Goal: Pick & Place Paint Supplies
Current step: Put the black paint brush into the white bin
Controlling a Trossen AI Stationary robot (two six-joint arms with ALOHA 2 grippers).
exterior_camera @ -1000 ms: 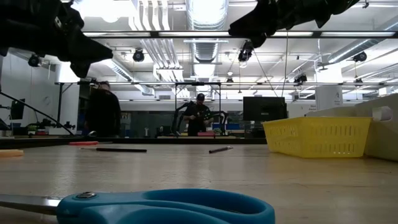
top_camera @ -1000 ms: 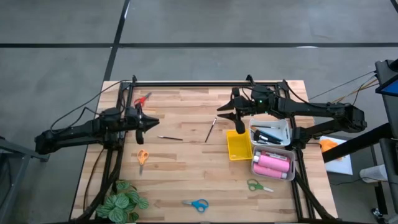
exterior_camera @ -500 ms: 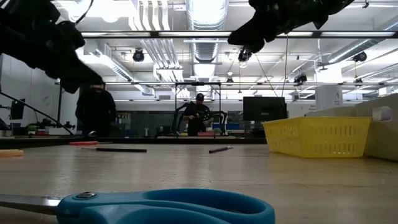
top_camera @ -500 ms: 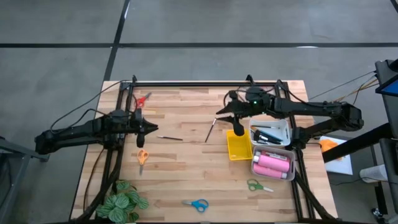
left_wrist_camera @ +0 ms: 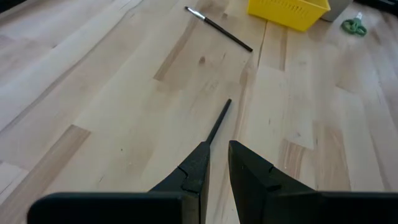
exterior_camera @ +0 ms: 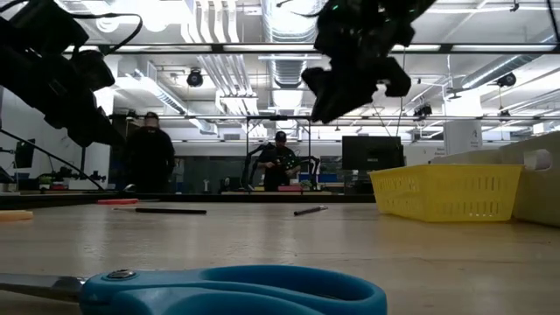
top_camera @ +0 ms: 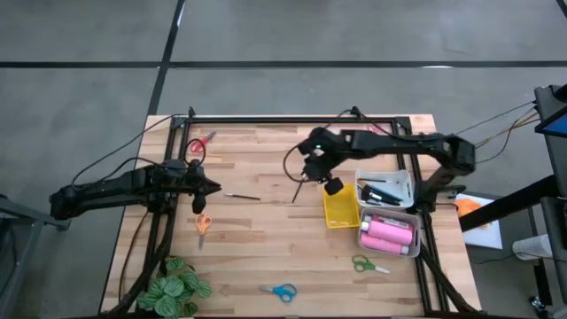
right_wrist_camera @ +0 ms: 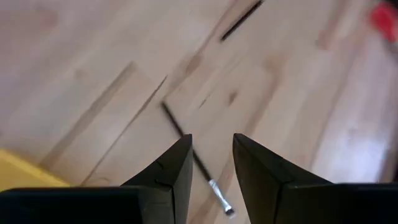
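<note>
My left gripper (top_camera: 214, 189) (left_wrist_camera: 217, 149) hangs above the table, narrowly open, just short of the near end of a thin dark brush (top_camera: 241, 196) (left_wrist_camera: 217, 121) lying flat. My right gripper (top_camera: 301, 168) (right_wrist_camera: 211, 146) is open and points down over a second thin brush (top_camera: 301, 184) (right_wrist_camera: 193, 155), whose shaft shows between the fingers, well below them. In the low view both grippers (exterior_camera: 96, 122) (exterior_camera: 328, 96) hang clear of the tabletop. Red (top_camera: 202, 142), orange (top_camera: 203, 223), green (top_camera: 368, 264) and blue (top_camera: 281, 291) scissors lie on the table. Pink bottles (top_camera: 388, 233) lie in a white tray.
A yellow tray (top_camera: 340, 206) sits right of the middle brush. Next to it is a white tray with dark brushes (top_camera: 384, 190). A leafy plant (top_camera: 173, 288) stands at the near left corner. People stand in the room beyond the table (exterior_camera: 150, 157).
My right gripper has come down, turned, and now stands over the middle brush. My left gripper has moved down and a little toward the near side, closer to the other brush. Nothing on the table has moved.
</note>
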